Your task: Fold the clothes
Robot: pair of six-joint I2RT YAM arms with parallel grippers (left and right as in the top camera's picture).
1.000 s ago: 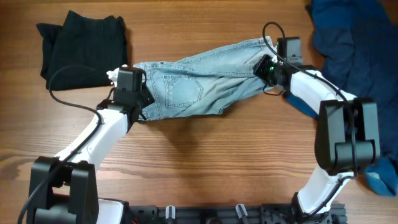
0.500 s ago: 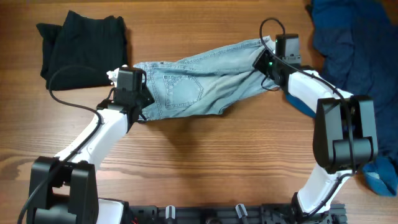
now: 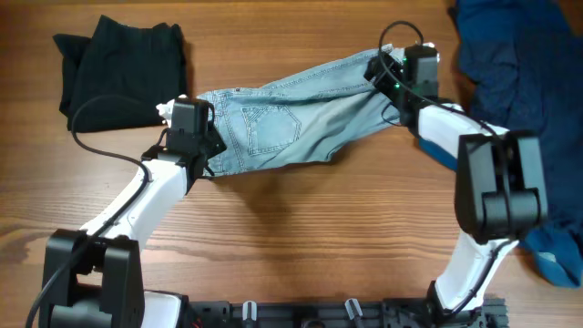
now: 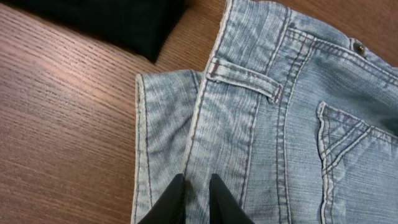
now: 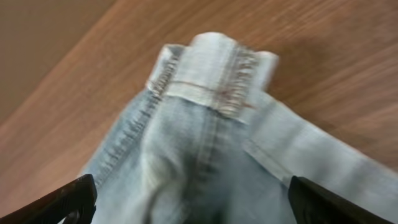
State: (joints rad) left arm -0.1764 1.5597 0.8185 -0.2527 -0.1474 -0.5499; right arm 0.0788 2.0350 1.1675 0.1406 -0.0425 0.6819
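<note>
A wooden desk (image 3: pixel 301 228) carries a pair of pale blue denim jeans (image 3: pixel 291 118), stretched slantwise across its middle between the two arms. The left pincer (image 4: pixel 196 196) is closed on the jeans at the waistband (image 4: pixel 242 78), its black fingertips pinched almost together over the doubled denim edge. The right pincer (image 5: pixel 191 186) stands wide open at the far leg end, the frayed hem (image 5: pixel 214 74) lying just ahead between its spread fingers. A folded black garment (image 3: pixel 118 59) lies at the desk's left rear, close to the waistband corner; a dark blue garment (image 3: pixel 519 55) is heaped at the right.
</note>
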